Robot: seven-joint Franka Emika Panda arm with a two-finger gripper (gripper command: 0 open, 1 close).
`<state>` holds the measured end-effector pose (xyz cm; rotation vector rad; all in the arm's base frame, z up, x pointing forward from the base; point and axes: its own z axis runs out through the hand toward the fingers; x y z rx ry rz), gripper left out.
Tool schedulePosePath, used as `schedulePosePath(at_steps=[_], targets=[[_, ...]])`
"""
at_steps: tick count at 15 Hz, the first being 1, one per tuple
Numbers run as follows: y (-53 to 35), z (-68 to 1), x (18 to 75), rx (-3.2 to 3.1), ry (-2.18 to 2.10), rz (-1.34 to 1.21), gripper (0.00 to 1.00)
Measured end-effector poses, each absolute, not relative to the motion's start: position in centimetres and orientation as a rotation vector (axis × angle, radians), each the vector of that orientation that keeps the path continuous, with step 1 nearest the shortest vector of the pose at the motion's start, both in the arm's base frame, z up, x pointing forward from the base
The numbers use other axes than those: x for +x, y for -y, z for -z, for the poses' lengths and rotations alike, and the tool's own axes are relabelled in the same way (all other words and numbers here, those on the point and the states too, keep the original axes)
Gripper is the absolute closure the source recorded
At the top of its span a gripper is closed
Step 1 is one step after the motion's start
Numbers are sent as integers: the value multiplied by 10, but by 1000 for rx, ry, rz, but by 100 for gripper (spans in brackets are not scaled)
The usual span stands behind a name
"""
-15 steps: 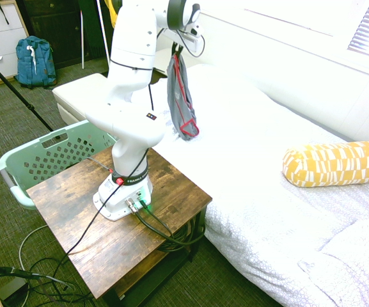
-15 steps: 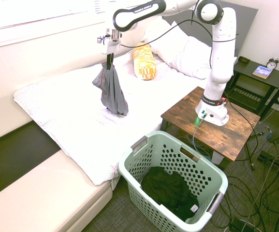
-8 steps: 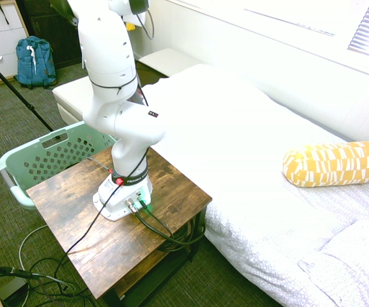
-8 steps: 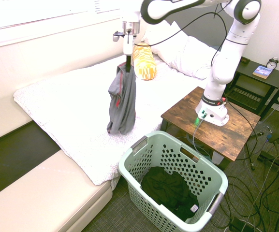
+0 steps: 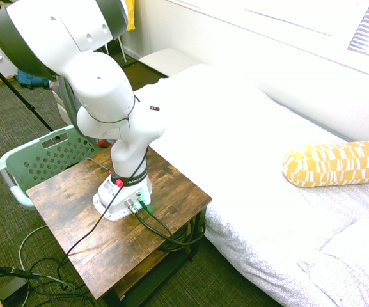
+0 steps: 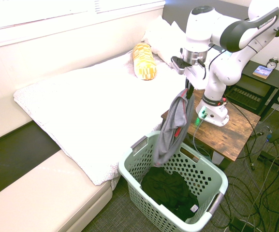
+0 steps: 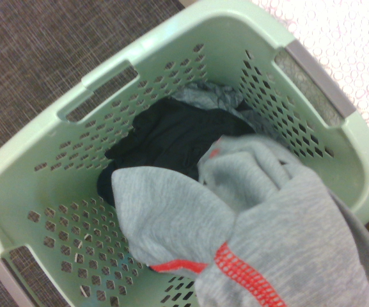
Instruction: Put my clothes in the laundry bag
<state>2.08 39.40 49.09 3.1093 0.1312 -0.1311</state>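
arm [image 5: 107,96]: on wooden table [image 5: 75,249] | laundry basket [image 5: 27,160]: beside table

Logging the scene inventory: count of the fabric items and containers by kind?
Garments: 2, grey garment hanging from the hand, black garment in the basket
Laundry baskets: 1, mint-green
Pillows: 3, one yellow, two white
Total: 6

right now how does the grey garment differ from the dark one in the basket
The grey garment has red trim; the dark garment looks plain black. The grey one hangs stretched from the tool over the basket; the dark one lies crumpled on its bottom. Both are soft clothing.
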Motion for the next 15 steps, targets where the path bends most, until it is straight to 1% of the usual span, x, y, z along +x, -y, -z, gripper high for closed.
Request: schedulePosePath(at_steps=[2,3,7,15], targets=[[-398,-475,28,3087,-101,165,100],[-402,-468,31,3079,-93,177,0],[-408,-452,34,3044,-91,213,0],[-407,-454,37,3049,-93,215,0]])
